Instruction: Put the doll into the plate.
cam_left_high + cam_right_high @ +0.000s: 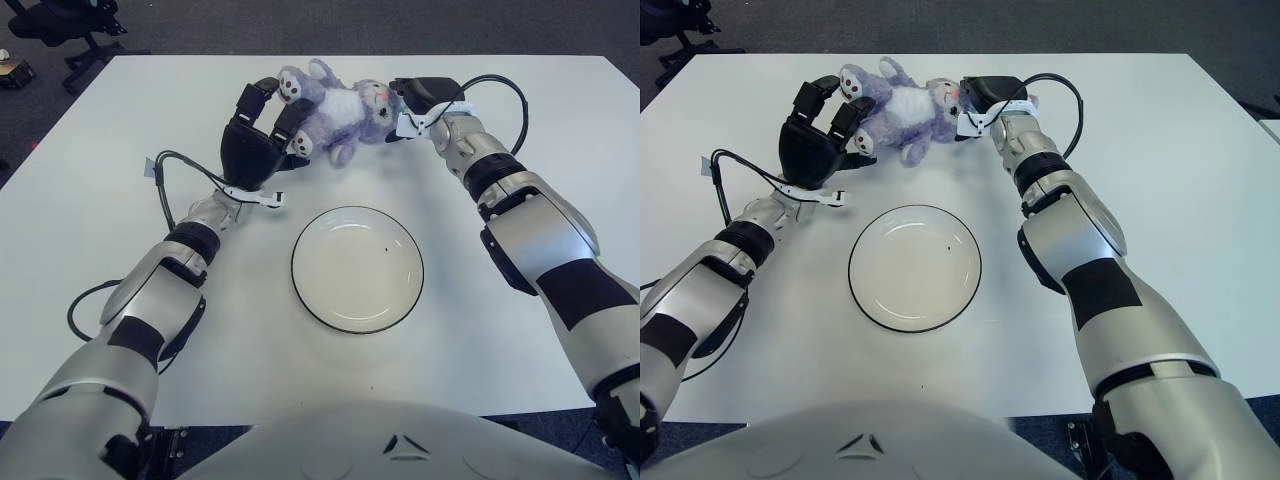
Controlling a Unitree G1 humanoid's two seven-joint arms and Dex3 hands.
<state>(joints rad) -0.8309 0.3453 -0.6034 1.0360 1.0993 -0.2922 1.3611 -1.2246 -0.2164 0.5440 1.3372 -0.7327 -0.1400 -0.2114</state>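
A broad white table [90, 230] fills most of both views, with dark carpet beyond its far edge and a black office chair [65, 25] on that floor at the far left. A small brownish object sits on the floor by the chair; what it is cannot be told. Near the table's middle lies a round white plate [357, 268] with a thin dark rim, bare but for a tiny dark speck on its surface. Nothing lies between the plate and the toy beyond it.

A black cable [165, 190] loops out from the left wrist over the tabletop, and another arcs from the right wrist.

The doll [335, 112], a lavender plush animal with a white belly, pale face and spotted foot soles, lies on its back at the far part of the table, well apart from the plate. The left hand [262, 130] is at its foot end, black fingers spread and partly curled around the legs, touching them without a closed grasp. The right hand [420, 98] is at the head end, pressed against the face; whether its fingers grip cannot be told.
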